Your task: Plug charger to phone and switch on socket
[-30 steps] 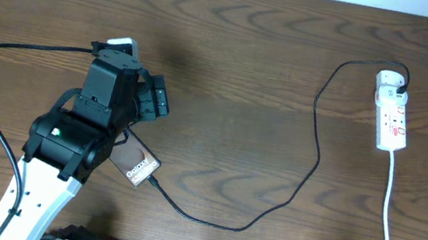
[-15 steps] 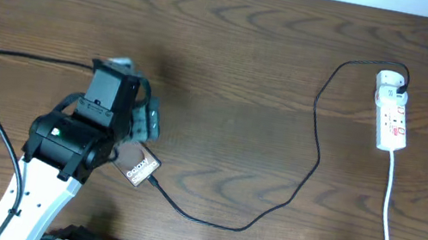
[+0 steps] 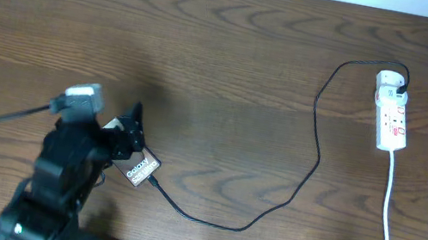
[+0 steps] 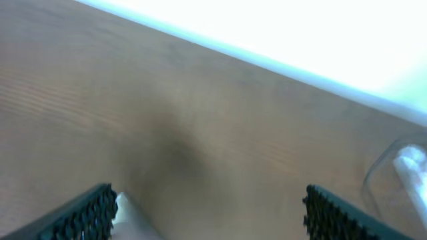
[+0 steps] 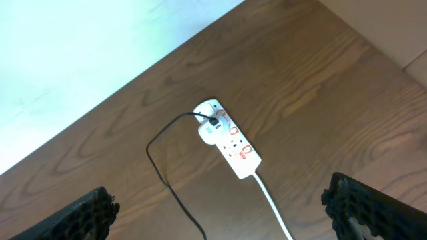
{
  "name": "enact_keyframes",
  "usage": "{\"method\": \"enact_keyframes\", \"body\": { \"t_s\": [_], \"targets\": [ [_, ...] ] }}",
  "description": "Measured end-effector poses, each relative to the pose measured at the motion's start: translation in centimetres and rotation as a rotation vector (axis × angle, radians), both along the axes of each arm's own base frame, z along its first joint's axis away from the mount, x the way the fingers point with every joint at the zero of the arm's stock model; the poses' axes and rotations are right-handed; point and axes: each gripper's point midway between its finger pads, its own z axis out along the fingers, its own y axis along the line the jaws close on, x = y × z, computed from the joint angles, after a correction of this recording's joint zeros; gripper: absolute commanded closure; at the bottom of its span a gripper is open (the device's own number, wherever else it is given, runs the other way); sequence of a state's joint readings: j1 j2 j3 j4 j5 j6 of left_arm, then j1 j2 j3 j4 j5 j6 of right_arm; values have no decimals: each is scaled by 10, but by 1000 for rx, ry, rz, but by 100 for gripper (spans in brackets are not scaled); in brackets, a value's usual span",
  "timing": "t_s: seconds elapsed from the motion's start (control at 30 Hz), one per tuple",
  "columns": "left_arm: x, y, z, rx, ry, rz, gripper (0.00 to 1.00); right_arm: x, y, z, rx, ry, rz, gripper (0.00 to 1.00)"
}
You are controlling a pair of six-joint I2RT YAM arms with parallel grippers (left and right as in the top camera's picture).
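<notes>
- The phone lies flat on the brown table near its front left edge, tilted at an angle; its upper-left part is hidden under the left arm
- The left gripper hangs well above that hidden end of the phone; in the left wrist view its fingers stand wide apart with nothing between them; that view is blurred, and a pale edge beside the left finger cannot be identified
- The charger runs from the phone's lower-right short edge, sags toward the front of the table, then climbs and loops over to the socket; its tip meets the phone, though whether it is fully seated cannot be told
- The socket lies at the far right of the table, well apart from the phone; the charger's white plug sits in its rounded far end; the position of its switches cannot be made out
- A white cord leaves the socket's near end toward the front edge
- The right gripper is high above the table, looking down on the socket; its fingers are spread fully and hold nothing
</notes>
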State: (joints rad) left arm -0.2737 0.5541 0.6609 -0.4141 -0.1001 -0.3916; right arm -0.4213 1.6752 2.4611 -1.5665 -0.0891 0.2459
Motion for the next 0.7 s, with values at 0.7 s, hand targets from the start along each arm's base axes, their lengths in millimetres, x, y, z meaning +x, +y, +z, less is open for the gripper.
{"method": "enact_keyframes", "body": {
  "t_s": [0.7],
  "targets": [
    [-18, 40, -3, 257, -640, 43, 12, 0, 0, 0, 0, 0, 0, 1]
  ]
}}
